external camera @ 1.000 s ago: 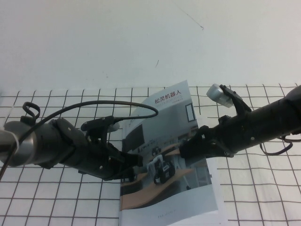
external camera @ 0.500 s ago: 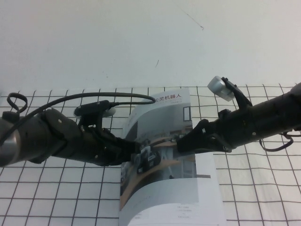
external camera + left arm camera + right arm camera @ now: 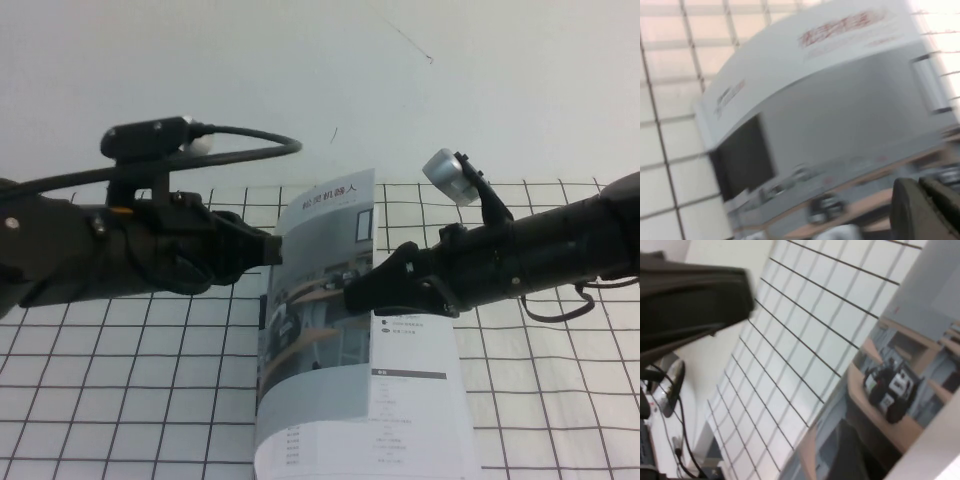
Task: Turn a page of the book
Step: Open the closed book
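Note:
The book (image 3: 318,300) lies open-ended at the centre of the grid mat. Its white cover with red title and robot photo stands lifted and curled, and a white inside page (image 3: 415,400) shows under it. My right gripper (image 3: 358,290) is open at the cover's right edge and holds it up. One dark finger (image 3: 852,457) lies against the cover (image 3: 890,385) in the right wrist view. My left gripper (image 3: 272,250) hovers raised at the cover's upper left edge, fingers (image 3: 912,210) together and empty, with the cover (image 3: 840,100) filling the left wrist view.
A white mat with a black grid (image 3: 120,400) covers the table, and a plain white wall (image 3: 300,80) stands behind. The left arm's cable (image 3: 250,150) loops above it. The left arm (image 3: 690,300) shows dark in the right wrist view.
The right gripper has lifted the cover higher and leftward, so more of the inside page shows. The left arm has risen off the book to the cover's upper left.

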You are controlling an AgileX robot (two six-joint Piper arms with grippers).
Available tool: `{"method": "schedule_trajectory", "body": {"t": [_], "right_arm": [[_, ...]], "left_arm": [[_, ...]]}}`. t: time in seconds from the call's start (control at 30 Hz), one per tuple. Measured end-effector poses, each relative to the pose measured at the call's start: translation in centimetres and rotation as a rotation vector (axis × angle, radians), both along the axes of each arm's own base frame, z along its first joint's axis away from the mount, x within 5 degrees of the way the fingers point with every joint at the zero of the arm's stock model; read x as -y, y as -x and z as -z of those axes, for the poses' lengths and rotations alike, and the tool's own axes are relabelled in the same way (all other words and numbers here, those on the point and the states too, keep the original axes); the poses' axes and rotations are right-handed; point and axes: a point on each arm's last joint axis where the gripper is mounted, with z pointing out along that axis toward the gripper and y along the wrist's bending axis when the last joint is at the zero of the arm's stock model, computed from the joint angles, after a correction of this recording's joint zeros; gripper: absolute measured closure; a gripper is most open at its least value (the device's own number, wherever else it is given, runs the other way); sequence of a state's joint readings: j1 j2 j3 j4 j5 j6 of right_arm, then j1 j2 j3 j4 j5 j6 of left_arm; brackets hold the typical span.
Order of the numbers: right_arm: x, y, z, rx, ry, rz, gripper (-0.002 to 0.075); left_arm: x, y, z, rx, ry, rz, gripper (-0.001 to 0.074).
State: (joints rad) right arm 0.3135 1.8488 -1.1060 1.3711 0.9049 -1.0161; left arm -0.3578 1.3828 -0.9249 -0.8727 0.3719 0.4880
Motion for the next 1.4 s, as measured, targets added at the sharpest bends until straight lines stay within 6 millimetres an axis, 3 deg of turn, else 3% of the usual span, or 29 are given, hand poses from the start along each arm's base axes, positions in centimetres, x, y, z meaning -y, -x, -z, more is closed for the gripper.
{"method": "schedule_trajectory", "body": {"t": [0.27, 0.4, 0.53, 0.7, 0.87, 1.07, 1.4], "right_arm": [[-2.3, 0.3, -1.2, 0.078, -0.135, 0.006, 0.0253], [-3.3, 0.5, -1.7, 0.113, -0.189, 0.013, 0.0253], [-3.9, 0.7, -1.9, 0.142, -0.208, 0.0, 0.0253], [-4.2, 1.0, -1.9, 0.162, -0.207, -0.014, 0.0253], [-4.7, 1.2, -1.9, 0.164, -0.204, -0.019, 0.0253], [-4.8, 1.2, -1.9, 0.166, -0.201, -0.014, 0.0255], [-4.8, 1.2, -1.8, 0.174, -0.197, -0.014, 0.0255]], "left_arm": [[-1.9, 5.7, -6.8, 0.225, 0.031, 0.057, 0.0738], [-2.8, 8.7, -8.7, 0.269, 0.026, 0.094, 0.0738], [-3.3, 11.3, -9.1, 0.238, -0.004, 0.182, 0.0738], [-3.2, 12.8, -7.6, 0.119, -0.013, 0.256, 0.0738], [-2.7, 13.5, -4.3, -0.028, 0.047, 0.301, 0.0738], [-2.3, 14.1, -1.4, -0.085, 0.112, 0.336, 0.0738], [-2.4, 13.7, -0.6, -0.029, 0.118, 0.293, 0.0738]]}}
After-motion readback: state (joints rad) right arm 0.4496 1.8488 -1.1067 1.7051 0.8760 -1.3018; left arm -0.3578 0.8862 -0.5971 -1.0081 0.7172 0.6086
